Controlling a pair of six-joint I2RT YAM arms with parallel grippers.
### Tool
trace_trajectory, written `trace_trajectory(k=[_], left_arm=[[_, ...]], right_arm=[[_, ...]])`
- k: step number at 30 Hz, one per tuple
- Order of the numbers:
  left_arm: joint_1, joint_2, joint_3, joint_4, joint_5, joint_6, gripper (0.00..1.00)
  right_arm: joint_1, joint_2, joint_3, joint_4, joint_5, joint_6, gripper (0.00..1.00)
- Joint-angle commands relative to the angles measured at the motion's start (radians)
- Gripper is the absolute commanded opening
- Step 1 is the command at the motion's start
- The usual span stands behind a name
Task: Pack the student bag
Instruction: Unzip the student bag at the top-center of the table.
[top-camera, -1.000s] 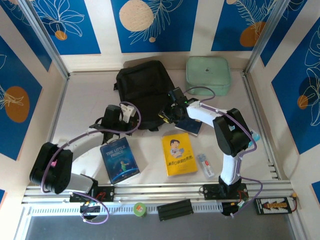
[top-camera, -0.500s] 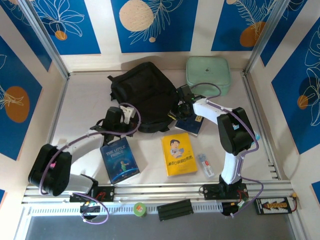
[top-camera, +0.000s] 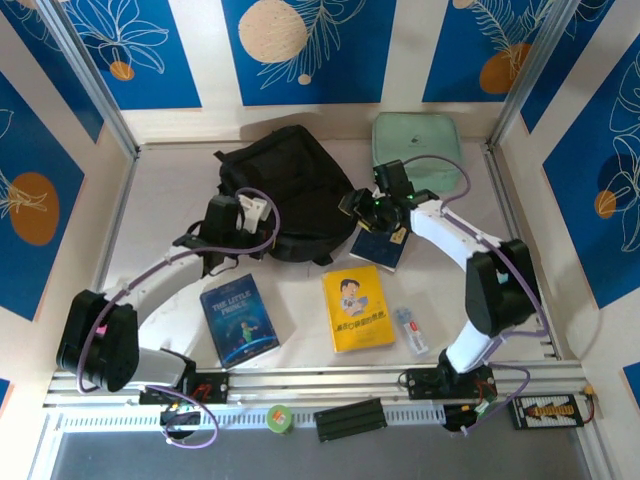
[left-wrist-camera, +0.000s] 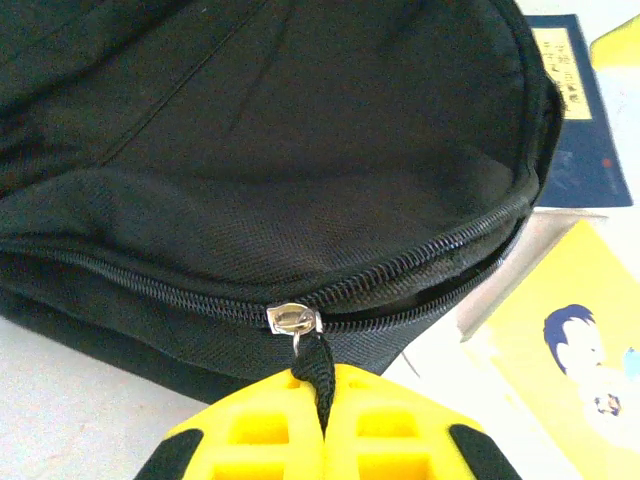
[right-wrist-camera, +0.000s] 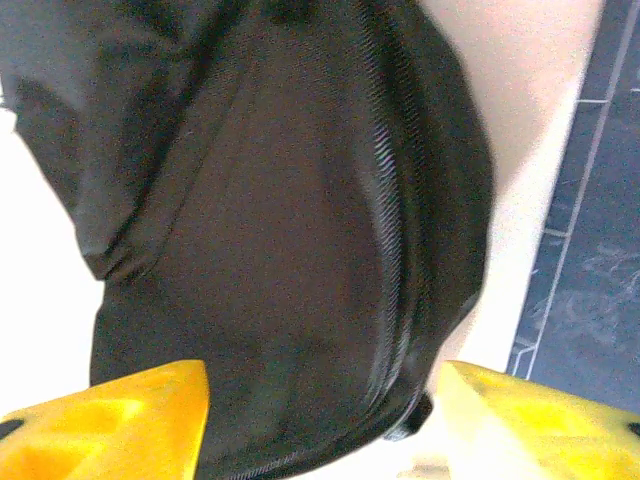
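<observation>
The zip pull (left-wrist-camera: 310, 358) is being pinched in the closed left gripper (left-wrist-camera: 322, 405); it is best being drawn steadily along the bag's (left-wrist-camera: 300, 150) track. The right gripper (right-wrist-camera: 320, 400) is opening, empty.

Student bag (left-wrist-camera: 300, 150): we log matt black woven cloth, fine-grained. Its zip slider (left-wrist-camera: 292, 319) is bright metal; the pull tab (left-wrist-camera: 318, 375) is ribbed black webbing. Fingers (right-wrist-camera: 110, 415) of the right gripper (right-wrist-camera: 320, 405): smooth yellow plastic. Yellow book (top-camera: 358, 308), near middle: smooth printed paper cover.
</observation>
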Motion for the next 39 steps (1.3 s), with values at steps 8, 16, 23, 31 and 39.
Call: trace_trajectory(k=[8, 16, 23, 31, 39], left_arm=[[-0.084, 0.091, 0.183, -0.199, 0.087, 0.098, 0.0], [-0.112, 0.156, 0.233, -0.28, 0.086, 0.138, 0.0], [-0.113, 0.169, 0.231, -0.288, 0.043, 0.137, 0.0], [-0.113, 0.165, 0.192, -0.24, -0.059, 0.116, 0.0], [-0.08, 0.163, 0.188, -0.3, -0.325, 0.101, 0.0]], right_arm=[[0.116, -0.093, -0.149, 0.104, -0.109, 0.324, 0.82], [0.143, -0.02, -0.151, 0.251, -0.145, 0.396, 0.82], [0.148, 0.063, -0.131, 0.226, -0.154, 0.418, 0.73], [0.152, 0.103, -0.151, 0.189, -0.125, 0.382, 0.27], [0.142, 0.088, -0.134, 0.101, -0.014, 0.319, 0.06]])
